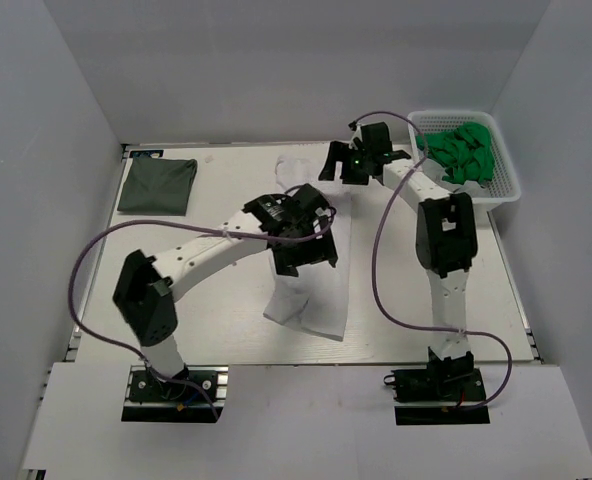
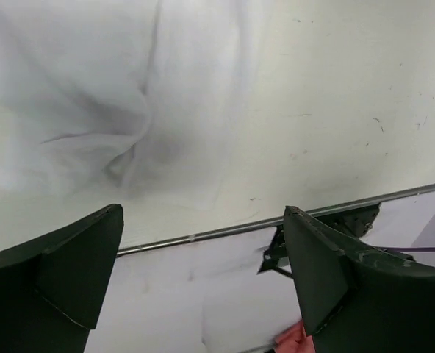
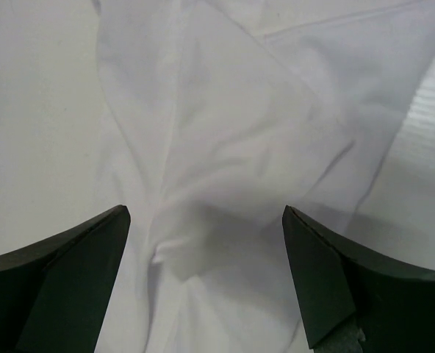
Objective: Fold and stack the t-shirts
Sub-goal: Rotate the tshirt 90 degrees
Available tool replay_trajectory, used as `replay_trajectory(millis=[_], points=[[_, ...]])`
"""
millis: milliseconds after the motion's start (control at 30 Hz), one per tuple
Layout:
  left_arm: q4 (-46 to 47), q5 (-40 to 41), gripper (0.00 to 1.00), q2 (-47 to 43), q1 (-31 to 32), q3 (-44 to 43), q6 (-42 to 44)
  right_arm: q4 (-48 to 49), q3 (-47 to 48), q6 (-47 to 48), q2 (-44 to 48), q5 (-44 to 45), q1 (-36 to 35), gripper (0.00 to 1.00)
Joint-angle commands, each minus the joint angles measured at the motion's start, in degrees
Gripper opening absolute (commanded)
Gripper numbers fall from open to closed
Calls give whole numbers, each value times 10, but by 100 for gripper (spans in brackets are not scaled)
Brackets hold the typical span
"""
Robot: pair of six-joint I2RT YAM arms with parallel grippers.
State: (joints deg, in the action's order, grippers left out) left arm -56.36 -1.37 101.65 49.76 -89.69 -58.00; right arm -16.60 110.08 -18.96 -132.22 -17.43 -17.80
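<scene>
1. The white t-shirt [image 1: 306, 300] lay rumpled mid-tabletop [image 1: 206, 320], unfolded.
2. The dark grey-green t-shirt [image 1: 158, 186] sat folded at the far-left corner (half done, I'd judge; stacking left).
3. The left pincer [image 2: 203, 213] and right pincer [image 3: 203, 213] hovered over the white one, spread wide, empty.

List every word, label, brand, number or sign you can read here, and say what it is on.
No text can be read in any view.
White t-shirt: plain, no print.
Dark t-shirt: plain, no print.
Basket: no label visible.
Dark mark beyond the dark t-shirt: too small to read.
</scene>
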Motion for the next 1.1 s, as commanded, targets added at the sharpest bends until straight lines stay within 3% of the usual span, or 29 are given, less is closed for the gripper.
replay_trajectory(millis=[0,233,467,700,833,1067], points=[[-55,89,100,-86,1,36,29,15,-83,16,134,17,0,90],[-129,220,100,-202,-20,167,-54,3,-289,31,255,21,-39,90],[-115,227,100,-247,-31,227,-80,-28,-365,-8,243,88,-90,90],[-73,209,100,-253,-61,279,-75,-55,-297,-29,162,108,-96,90],[-52,196,100,-258,-73,307,-69,-91,-233,-34,89,165,-94,90],[-31,158,100,-225,-92,291,-18,-134,-74,-9,16,101,-91,90]])
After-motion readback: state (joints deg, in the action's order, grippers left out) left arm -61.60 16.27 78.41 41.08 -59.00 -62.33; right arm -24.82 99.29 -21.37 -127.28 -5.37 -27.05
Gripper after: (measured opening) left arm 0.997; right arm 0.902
